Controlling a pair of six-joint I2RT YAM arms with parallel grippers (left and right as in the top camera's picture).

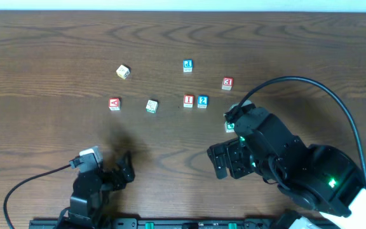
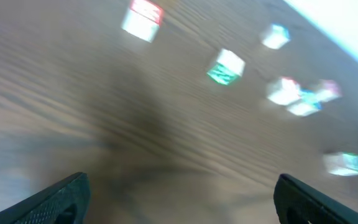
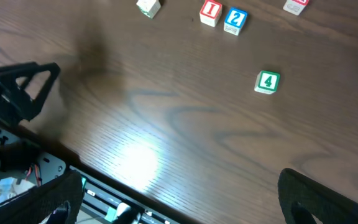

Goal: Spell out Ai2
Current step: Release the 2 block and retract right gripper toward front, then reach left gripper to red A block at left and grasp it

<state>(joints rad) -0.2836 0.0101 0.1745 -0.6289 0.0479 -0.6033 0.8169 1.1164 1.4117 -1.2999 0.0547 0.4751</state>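
Note:
The red "A" cube sits alone at the left of the table and shows blurred in the left wrist view. The red "I" cube and the blue "2" cube stand side by side, touching or nearly so, at the middle. They also show in the right wrist view, "I" left of "2". My left gripper is open and empty near the front edge. My right gripper is open and empty, in front of the pair.
A red "3" cube, a blue "J" cube, a pale cube, a green-marked cube and a green "4" cube lie about. The "4" cube sits by the right arm. The table's front rail is close.

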